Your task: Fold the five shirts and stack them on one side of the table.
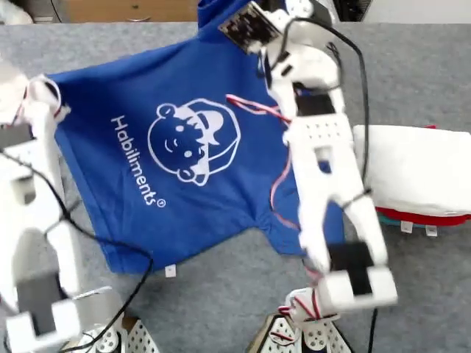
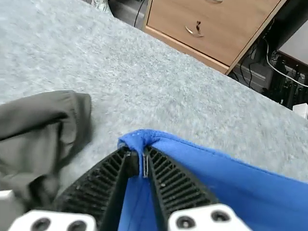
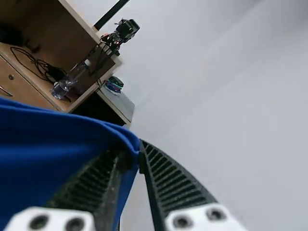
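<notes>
While the blue shirt (image 1: 184,191) lies spread over most of the grey bench (image 1: 419,73), its white printed face turned up, we find both arms gripping it. The left pincer (image 2: 143,153) is held well above the bench, its ribbed black jaws clamped together on a small fold of the blue cloth, which pokes out just past the tips. In the high view this arm stands along the left side, at the shirt's left edge. Just beside that pincer a crumpled grey garment (image 2: 38,130) rests on the bench, apart from the blue cloth. Beyond the bench's far edge stands a wooden drawer cabinet (image 2: 211,24).

The right pincer (image 3: 137,154) is likewise clamped on the blue shirt: its jaws pinch a hem, and the cloth drapes down over one finger. Behind it we see a pale wall (image 3: 231,96) and a wooden shelf unit (image 3: 43,53). In the high view the right arm stretches from the near edge across the shirt's right part to its top edge.

At the right side of the bench a folded white shirt (image 1: 416,165) lies on top of a folded red shirt (image 1: 430,218), the two touching in one stack, near the blue shirt.
</notes>
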Motion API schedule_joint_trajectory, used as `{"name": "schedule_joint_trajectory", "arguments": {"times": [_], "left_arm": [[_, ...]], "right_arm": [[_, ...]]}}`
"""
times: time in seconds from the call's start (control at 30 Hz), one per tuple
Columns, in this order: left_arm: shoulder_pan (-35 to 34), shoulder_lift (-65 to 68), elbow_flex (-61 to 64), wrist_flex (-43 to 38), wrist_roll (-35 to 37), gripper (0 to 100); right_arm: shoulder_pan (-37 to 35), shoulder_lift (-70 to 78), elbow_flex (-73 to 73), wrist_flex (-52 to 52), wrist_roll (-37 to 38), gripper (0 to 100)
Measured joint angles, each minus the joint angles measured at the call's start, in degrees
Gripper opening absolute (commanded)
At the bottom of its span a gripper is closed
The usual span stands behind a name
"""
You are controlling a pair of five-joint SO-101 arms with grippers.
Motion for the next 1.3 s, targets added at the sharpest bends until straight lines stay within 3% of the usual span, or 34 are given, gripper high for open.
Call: {"name": "schedule_joint_trajectory", "arguments": {"times": [0.27,0.53,0.73,1.0,1.17,1.3], "left_arm": [[0.09,21.54,-27.08,11.60,0.44,2],[0.97,26.20,-42.02,30.59,0.53,2],[3.60,26.20,-42.73,44.31,-0.88,2],[5.45,26.20,-42.73,55.21,-4.40,2],[6.51,24.53,-36.57,57.23,-5.89,2],[9.05,15.12,-21.80,52.04,-6.15,2]], "right_arm": [[0.00,18.11,-20.92,1.58,0.00,0.5],[0.53,18.81,-30.59,23.38,-0.18,0.5],[2.37,15.82,-33.49,46.24,-8.79,0.5],[2.73,7.74,-33.58,72.26,-8.18,0.5],[4.84,4.40,-32.35,80.44,-8.09,0.5],[6.07,-1.58,-22.68,80.62,-8.09,0.5]]}}
